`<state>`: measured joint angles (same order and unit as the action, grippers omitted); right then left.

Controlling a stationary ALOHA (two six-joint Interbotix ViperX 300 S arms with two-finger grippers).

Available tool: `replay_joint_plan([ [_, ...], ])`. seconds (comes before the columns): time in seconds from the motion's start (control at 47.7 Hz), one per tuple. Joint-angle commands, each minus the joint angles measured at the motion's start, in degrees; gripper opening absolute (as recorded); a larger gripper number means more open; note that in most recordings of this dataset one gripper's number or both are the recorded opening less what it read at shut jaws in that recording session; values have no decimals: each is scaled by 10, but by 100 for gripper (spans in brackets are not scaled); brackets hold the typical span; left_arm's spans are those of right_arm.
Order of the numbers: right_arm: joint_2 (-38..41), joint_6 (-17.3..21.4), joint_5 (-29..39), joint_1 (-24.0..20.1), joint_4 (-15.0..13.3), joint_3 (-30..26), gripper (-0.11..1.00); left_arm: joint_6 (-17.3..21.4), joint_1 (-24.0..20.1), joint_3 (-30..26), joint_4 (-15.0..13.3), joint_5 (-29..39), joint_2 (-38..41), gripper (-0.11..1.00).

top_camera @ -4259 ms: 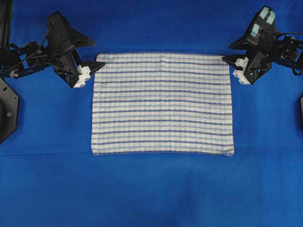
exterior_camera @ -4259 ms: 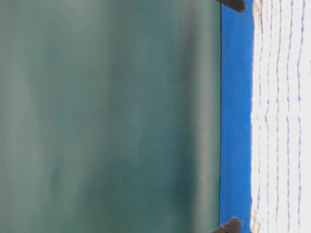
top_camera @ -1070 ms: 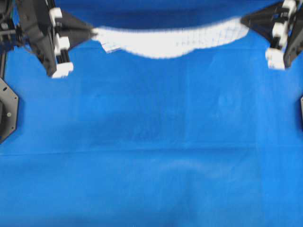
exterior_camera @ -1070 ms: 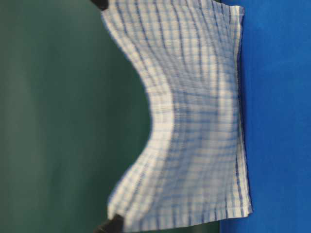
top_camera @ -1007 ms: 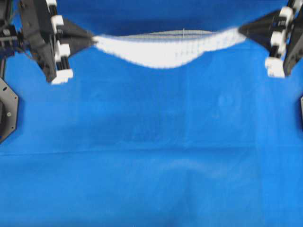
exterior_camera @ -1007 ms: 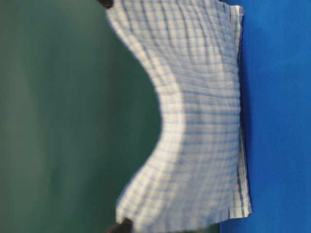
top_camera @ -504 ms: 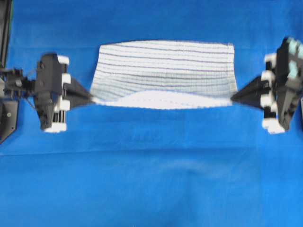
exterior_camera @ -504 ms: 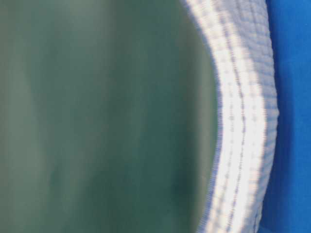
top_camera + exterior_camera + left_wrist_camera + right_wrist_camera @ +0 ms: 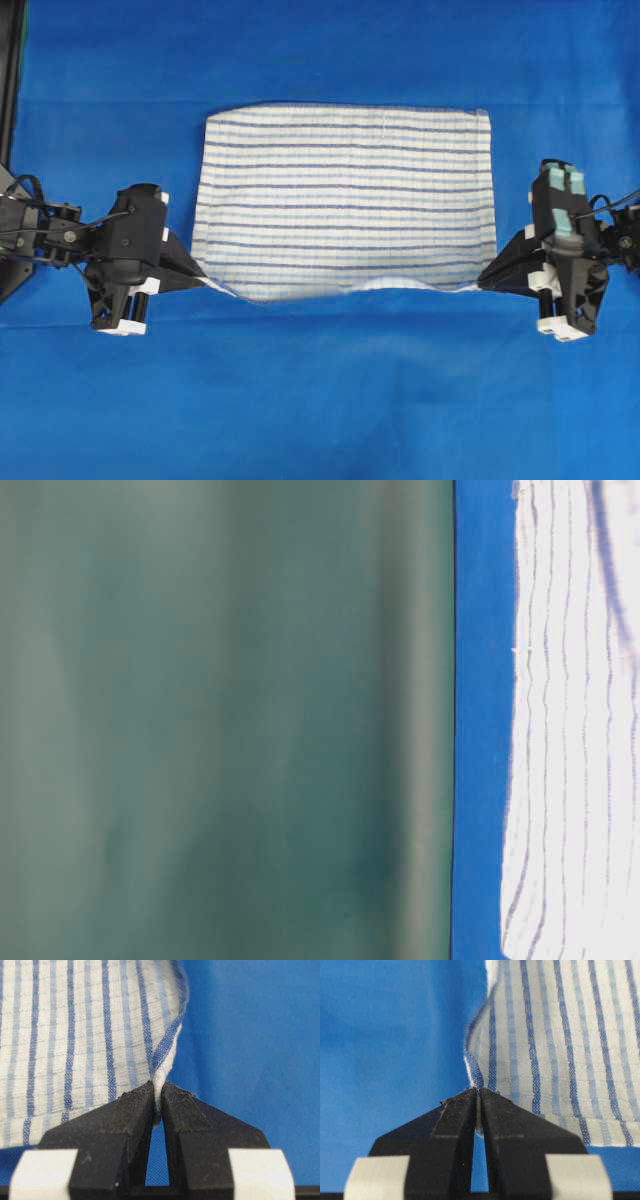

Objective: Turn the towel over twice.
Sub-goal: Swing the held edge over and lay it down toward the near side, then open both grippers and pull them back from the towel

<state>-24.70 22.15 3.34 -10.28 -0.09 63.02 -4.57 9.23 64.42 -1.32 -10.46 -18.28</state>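
The towel, white with thin dark-blue and light-blue stripes, lies spread over the middle of the blue sheet in the overhead view. My left gripper is shut on the towel's near left corner, the cloth pinched between its black fingertips. At the near right corner, my right gripper is shut on the cloth the same way. The near edge between the two grippers hangs slightly lifted and blurred. In the table-level view most of the towel lies flat on the sheet.
A plain bright-blue sheet covers the whole table. A black mount stands at the far left edge. Open blue surface lies in front of the towel and behind it.
Both grippers have carried the towel's held edge from the far side toward the near side and down. The towel, hanging a second ago, now lies spread flat except for its held near edge, turned over.
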Motion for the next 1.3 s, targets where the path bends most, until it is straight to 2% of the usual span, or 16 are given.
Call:
replay_joint_plan([
  [0.0,11,3,-8,-4,1,-8,5,1,2,-13,-1,-7,4,3],
  [0.441,35,5,-6,-6,1,-12,5,1,3,-18,0,-8,19,5],
  [0.525,35,5,-6,-6,1,-13,5,1,4,-19,-1,-8,19,10],
  [0.713,35,6,-5,-6,1,-19,6,1,9,-22,-1,-4,19,37],
  [0.755,35,5,-2,-6,1,-21,12,1,11,-24,-1,-3,18,45],
  [0.86,34,4,15,-7,-1,-29,44,3,12,-28,-1,4,11,65],
  [0.923,31,-1,30,-7,-3,-35,60,4,11,-31,0,14,3,71],
  [0.965,27,-2,39,-7,-4,-40,67,5,12,-34,0,24,-7,74],
  [1.07,7,-4,55,-5,-14,-49,61,7,12,-40,0,44,-29,75],
  [1.28,-62,-4,60,11,-53,-56,62,8,2,-45,0,55,-99,76],
])
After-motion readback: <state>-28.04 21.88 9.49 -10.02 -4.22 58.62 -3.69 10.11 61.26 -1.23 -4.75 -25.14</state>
